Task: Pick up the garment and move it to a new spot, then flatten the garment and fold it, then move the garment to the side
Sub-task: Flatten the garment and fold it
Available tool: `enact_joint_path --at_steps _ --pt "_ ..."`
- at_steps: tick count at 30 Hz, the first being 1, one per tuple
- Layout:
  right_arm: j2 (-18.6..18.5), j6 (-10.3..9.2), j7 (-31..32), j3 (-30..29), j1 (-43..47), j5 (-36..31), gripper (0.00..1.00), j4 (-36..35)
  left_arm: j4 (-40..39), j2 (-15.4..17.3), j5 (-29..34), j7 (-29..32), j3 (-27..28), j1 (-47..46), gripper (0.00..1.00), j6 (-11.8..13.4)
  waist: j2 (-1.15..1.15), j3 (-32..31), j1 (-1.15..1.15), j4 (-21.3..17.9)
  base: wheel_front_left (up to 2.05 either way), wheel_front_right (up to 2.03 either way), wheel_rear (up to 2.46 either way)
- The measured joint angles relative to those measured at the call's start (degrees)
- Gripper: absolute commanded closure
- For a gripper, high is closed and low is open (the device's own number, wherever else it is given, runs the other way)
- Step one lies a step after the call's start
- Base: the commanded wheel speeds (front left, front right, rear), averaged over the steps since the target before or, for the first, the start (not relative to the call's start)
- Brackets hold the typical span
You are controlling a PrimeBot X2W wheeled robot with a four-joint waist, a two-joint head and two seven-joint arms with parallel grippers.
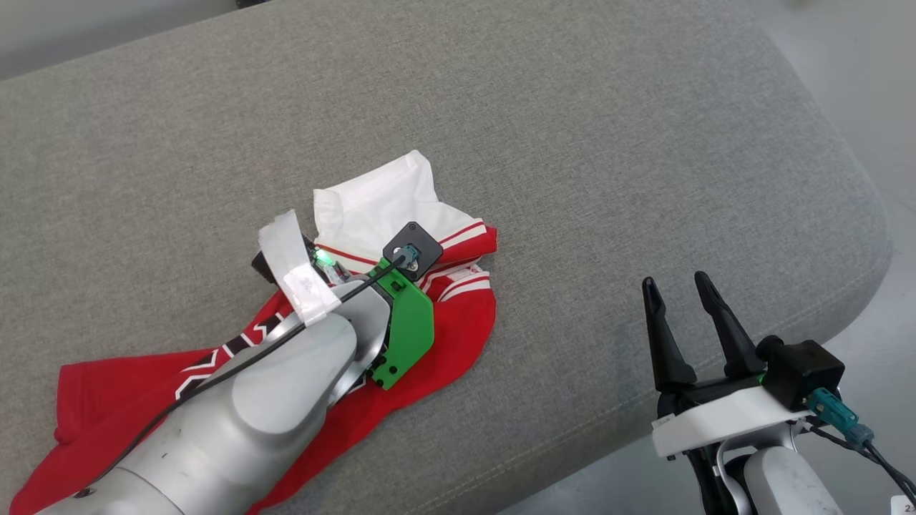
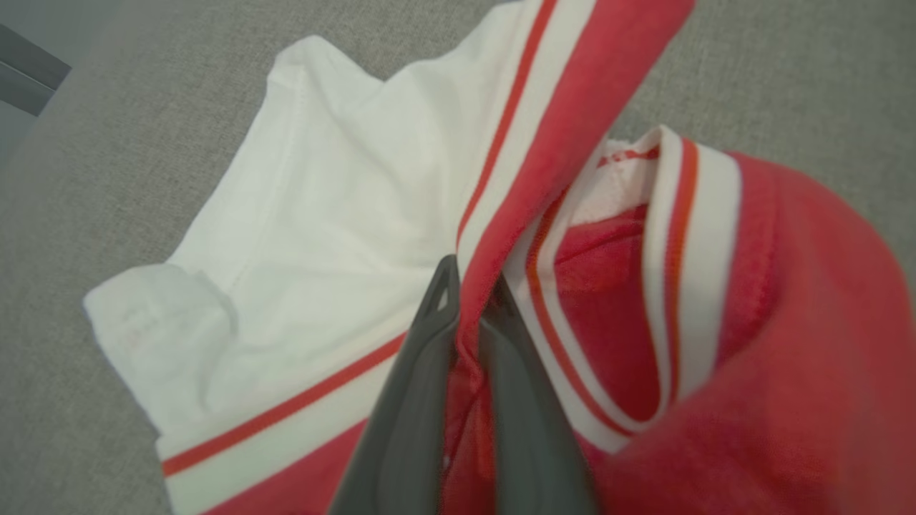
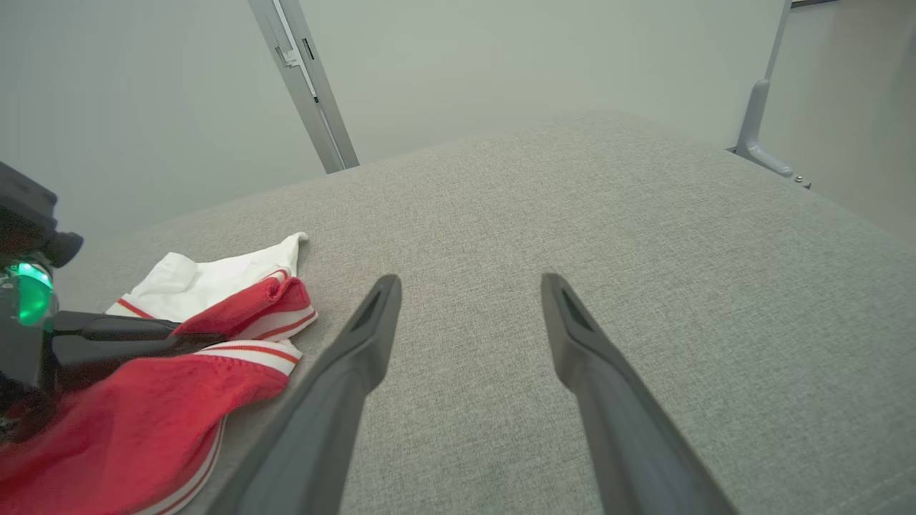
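Left gripper is clamping its two dark fingers on a raised ridge of the red-and-white jersey, right where the red cloth meets a white band with a thin red stripe. The pinch is taking a fold near the trimmed edge rather than the loose middle, probably so the cloth will hang from a firm seam when lifted. The jersey is lying bunched on the grey upholstered cushion, toward its near left part. Its white portion is pointing away from the robot and its red body is trailing back under the pale left forearm.

The right gripper is hovering with its fingers spread apart and holding nothing, over the near right part of the cushion and well apart from the jersey. It appears to be waiting for its turn at flattening.

Most of the cushion beyond and to the right is bare, so a new spot is looking easy to reach. The forearm is hiding much of the red cloth from the head view, so how it is lying underneath cannot be told.
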Motion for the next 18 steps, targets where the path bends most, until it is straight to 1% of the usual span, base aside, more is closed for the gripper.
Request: enact_joint_path --at_steps 5,10,14,18 --pt "0.0 0.0 0.0 -0.3 -0.02 -0.01 0.0 -0.03 1.77 -0.55 -0.99 -6.14 1.81 -0.05 1.0 0.19 0.0 -0.35 0.0 0.44 0.0 0.0 0.0" --pt "0.01 0.0 0.0 -0.91 0.26 -0.33 0.0 0.02 0.07 -1.48 -2.2 -13.66 4.53 -0.01 1.0 0.51 0.0 -0.97 0.0 1.14 0.0 0.0 0.0" --pt "-0.01 0.0 0.0 -1.56 0.8 -1.12 0.0 0.05 -3.55 -1.01 -2.33 -18.66 6.28 0.08 1.0 2.31 0.0 -1.67 0.0 2.02 0.0 0.0 0.0" --pt "0.01 0.0 0.0 -1.52 1.01 -1.79 0.0 0.07 -5.98 1.14 -2.1 -22.48 8.87 0.05 1.0 5.13 0.0 -2.48 0.0 2.87 0.0 0.0 0.0"
